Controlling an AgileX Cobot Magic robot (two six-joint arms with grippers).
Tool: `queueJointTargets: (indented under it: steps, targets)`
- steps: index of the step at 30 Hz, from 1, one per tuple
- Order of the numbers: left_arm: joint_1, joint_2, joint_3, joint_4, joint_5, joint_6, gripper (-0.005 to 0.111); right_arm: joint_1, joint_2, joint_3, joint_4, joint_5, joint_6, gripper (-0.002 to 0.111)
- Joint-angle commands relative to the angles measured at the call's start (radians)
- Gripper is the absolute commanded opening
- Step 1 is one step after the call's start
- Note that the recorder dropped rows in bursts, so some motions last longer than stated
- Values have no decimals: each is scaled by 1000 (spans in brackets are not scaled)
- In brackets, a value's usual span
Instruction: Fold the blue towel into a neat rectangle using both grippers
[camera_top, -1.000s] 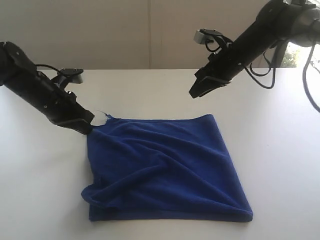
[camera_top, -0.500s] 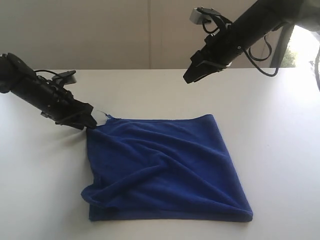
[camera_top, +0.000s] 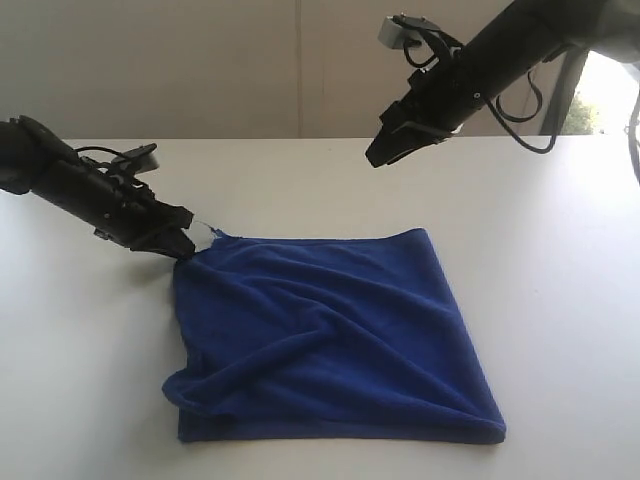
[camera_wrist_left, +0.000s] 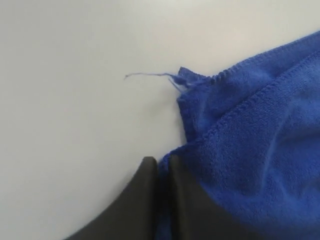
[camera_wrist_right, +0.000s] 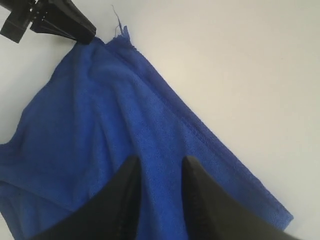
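The blue towel (camera_top: 330, 330) lies doubled over and rumpled on the white table (camera_top: 560, 250), with a lumpy fold at its near left corner. My left gripper (camera_top: 182, 244) lies low at the towel's far left corner, shut on the cloth. In the left wrist view the gripper (camera_wrist_left: 161, 165) has a strip of the towel (camera_wrist_left: 250, 150) pinched between its tips. A loose thread (camera_wrist_left: 150, 75) trails from that corner. My right gripper (camera_top: 375, 158) hangs open in the air beyond the towel's far edge. In the right wrist view this gripper (camera_wrist_right: 160, 162) holds nothing, with the towel (camera_wrist_right: 100, 125) far below.
A pale wall (camera_top: 200, 60) rises behind the table's far edge. A bright window (camera_top: 610, 95) sits at the back right. Black cables (camera_top: 530, 110) loop from the right arm. The left gripper (camera_wrist_right: 75, 27) also shows in the right wrist view.
The right arm has risen and drawn back from the towel's far edge. The left arm has dropped flatter toward the table to take hold of the corner. The towel has not shifted.
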Motion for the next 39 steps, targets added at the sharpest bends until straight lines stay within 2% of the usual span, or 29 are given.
queueJointTargets:
  steps: [1,6,12,21,26,33,39]
  targets:
    - [0,1,-51,-10,63,16,0,-1,-16,5,-20,4,-15,28]
    - [-4,1,-177,-78,192,48,0,-1,-85,5,-89,4,-47,24]
    - [-46,1,-244,-85,193,50,0,-1,-188,75,-125,4,-47,24]
    - [-62,12,-250,-15,102,25,0,12,-300,305,-97,4,-59,24]
    - [-62,40,-250,42,97,-22,0,78,-300,414,-75,-5,-87,24]
    - [-62,59,-250,63,115,-22,0,107,-291,470,-94,-129,-60,24]
    - [-62,59,-250,63,132,-22,0,105,-291,470,-245,-202,63,24]
